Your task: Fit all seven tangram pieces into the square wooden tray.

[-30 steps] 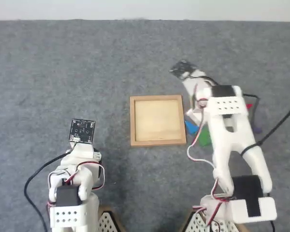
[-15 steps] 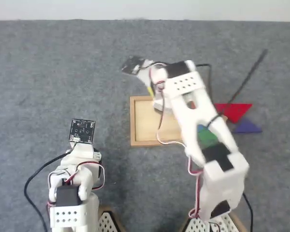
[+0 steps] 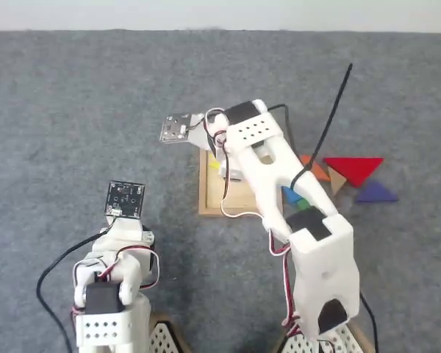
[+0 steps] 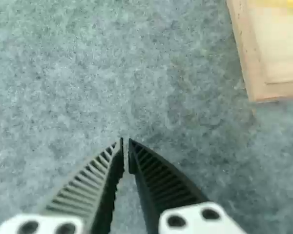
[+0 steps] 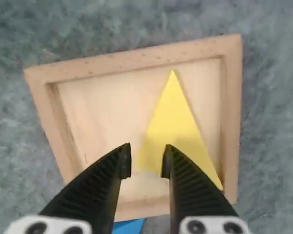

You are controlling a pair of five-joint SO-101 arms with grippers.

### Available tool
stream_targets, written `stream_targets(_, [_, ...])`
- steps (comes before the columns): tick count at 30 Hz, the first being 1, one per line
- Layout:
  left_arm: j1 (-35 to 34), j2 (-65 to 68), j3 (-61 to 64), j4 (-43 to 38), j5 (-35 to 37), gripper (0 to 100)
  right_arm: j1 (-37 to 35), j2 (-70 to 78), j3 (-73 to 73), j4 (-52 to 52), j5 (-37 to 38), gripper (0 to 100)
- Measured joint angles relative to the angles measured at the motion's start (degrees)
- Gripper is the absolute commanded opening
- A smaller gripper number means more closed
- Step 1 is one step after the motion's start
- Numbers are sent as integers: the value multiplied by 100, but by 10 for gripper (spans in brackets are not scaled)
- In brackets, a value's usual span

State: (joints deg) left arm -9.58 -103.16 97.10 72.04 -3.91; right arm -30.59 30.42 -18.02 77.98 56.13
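The right wrist view shows the yellow triangle (image 5: 178, 122) lying in the tray (image 5: 132, 56) beneath the parted right gripper (image 5: 145, 151), mostly covered by the arm (image 3: 268, 158) in the high view; the left gripper (image 4: 125, 144) is closed.

The right arm (image 3: 268, 158) lies across the tray (image 3: 203, 193), whose floor beside the yellow triangle (image 5: 178, 122) is bare.

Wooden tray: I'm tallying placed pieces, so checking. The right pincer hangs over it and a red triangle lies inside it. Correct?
Not quite. The piece inside the wooden tray is a yellow triangle, not a red one, as the right wrist view shows. The red triangle lies outside the tray, apart from it. The right pincer does hang over the tray.
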Motion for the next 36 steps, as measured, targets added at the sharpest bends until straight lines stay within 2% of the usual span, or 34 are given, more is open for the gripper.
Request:
stream_targets(9, [0, 0, 0, 0, 0, 21, 0, 123, 0, -132, 44, 80])
stream_targets(16, [0, 0, 0, 0, 0, 21, 237, 123, 0, -176, -1020, 81])
stream_targets(20, [0, 0, 0, 0, 0, 21, 185, 123, 0, -607, -1793, 81])
stream_targets(24, [0, 0, 0, 0, 0, 21, 457, 26, 97, -923, -2418, 81])
stream_targets(31, [0, 0, 0, 0, 0, 21, 659, -1574, 2004, -1987, -3218, 97])
stream_targets(36, [0, 0, 0, 0, 0, 21, 413, -2734, 3895, -2769, -3930, 281])
